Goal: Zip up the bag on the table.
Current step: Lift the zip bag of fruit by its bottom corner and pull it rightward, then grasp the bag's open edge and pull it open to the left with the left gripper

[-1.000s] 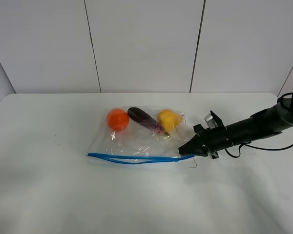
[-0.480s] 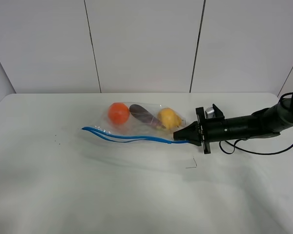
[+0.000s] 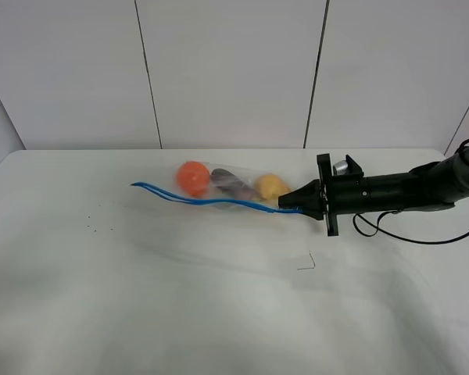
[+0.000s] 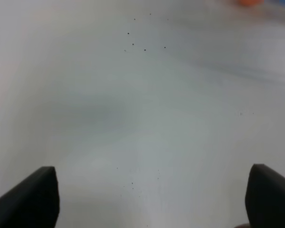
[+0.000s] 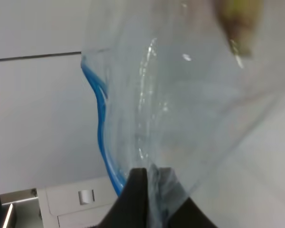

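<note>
The right gripper is clenched on the right-hand end of the bag, its fingers pinching the clear plastic just beside the blue zipper strip. This is probably to anchor that corner so the strip pulls taut and something can run along it. The bag stretches leftward from the pinch over the far middle of the table, and the strip forms a shallow wavy line along its near edge, ending in a free tip at the left. The two blue lines look parted for part of their run, so I judge the zip not yet closed. The held end appears raised off the surface; whether the rest lies on it I cannot tell. An orange item, a dark purple item and a yellow item sit inside, beyond the strip, the yellow one nearest the pinch. The left gripper is released, its tips wide apart over bare table, well apart from the bag.
</note>
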Robot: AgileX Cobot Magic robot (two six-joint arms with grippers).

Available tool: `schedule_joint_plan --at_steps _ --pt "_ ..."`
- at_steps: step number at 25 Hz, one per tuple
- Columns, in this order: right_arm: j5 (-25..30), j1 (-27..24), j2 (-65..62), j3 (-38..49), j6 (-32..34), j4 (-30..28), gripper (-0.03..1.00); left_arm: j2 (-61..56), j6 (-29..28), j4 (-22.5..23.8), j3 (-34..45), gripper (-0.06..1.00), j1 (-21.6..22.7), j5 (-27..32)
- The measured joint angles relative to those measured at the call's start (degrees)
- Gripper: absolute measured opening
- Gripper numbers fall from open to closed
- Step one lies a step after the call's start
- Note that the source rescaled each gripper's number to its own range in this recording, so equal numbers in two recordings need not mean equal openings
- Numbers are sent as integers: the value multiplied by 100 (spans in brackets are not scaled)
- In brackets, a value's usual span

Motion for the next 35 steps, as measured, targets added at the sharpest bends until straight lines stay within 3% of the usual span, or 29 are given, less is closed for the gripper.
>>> schedule_joint_plan --at_steps 31,35 --pt "0 0 -60 0 171 -2 0 0 0 0 0 100 0 0" --pt "0 0 -60 0 173 -2 0 299 -240 5 -227 100 0 -74"
